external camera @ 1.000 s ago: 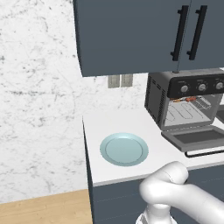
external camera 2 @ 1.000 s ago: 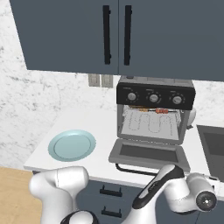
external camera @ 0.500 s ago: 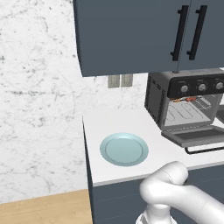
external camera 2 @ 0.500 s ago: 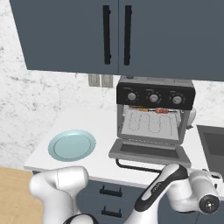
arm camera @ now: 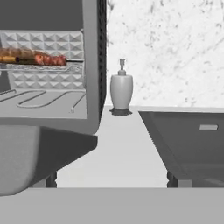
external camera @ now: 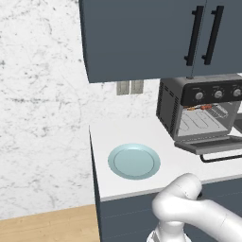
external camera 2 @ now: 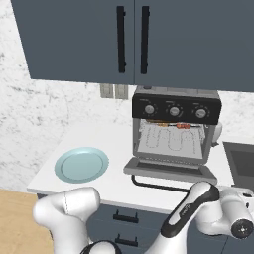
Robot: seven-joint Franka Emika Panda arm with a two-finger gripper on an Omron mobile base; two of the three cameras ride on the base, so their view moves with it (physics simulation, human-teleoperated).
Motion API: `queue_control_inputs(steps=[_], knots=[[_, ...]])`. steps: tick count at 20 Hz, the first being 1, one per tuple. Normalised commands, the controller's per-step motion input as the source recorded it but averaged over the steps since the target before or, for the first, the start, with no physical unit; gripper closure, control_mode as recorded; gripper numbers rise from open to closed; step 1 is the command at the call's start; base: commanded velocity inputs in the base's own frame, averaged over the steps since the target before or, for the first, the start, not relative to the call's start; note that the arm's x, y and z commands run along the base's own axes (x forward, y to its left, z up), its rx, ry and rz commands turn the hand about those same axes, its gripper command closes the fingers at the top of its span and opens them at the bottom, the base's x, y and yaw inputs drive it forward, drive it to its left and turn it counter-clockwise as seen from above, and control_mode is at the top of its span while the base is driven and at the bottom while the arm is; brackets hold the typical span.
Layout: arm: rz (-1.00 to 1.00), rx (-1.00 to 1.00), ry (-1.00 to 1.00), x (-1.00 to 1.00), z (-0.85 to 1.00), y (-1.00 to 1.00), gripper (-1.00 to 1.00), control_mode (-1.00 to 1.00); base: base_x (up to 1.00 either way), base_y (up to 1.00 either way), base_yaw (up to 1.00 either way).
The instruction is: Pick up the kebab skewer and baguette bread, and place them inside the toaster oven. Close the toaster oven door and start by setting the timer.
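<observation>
The toaster oven [external camera 2: 176, 110] stands on the counter with its door [external camera 2: 171, 168] open but tilted partly up. The kebab skewer [external camera 2: 176, 125] lies on the upper rack inside, its reddish chunks showing in the hand view [arm camera: 39, 58] and the left base view [external camera: 198, 108]. The baguette bread lies beside the skewer. My arm's wrist [external camera 2: 238, 224] hangs low in front of the counter, right of the oven door [arm camera: 35, 153]. The hand camera looks level along the counter past the oven's right side wall [arm camera: 92, 65].
A pale blue plate [external camera 2: 82, 164] lies on the counter left of the oven. A soap dispenser [arm camera: 121, 89] stands against the marble wall right of the oven, beside a dark sink [arm camera: 188, 140]. Dark blue wall cabinets [external camera 2: 129, 39] hang above.
In the right base view my forearm and wrist have drifted slightly to the right. The oven door has swung up a little; the oven, the skewer and the plate are as before.
</observation>
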Motion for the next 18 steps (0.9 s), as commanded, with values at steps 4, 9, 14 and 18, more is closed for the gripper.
queue_control_inputs(steps=[4, 9, 14, 18], knots=[[0.04, 0.00, -0.06, 0.41, 0.07, 0.02, -1.00, -1.00, 0.00, 0.00, 0.00], [0.03, 0.01, -0.08, 0.33, 0.20, 0.01, -1.00, -1.00, 0.00, 0.00, 0.00], [0.02, 0.04, -0.11, 0.29, 0.40, 0.00, -1.00, -1.00, 0.00, 0.00, 0.00], [0.01, 0.04, -0.14, 0.26, 0.58, 0.00, -1.00, -1.00, 0.00, 0.00, 0.00]])
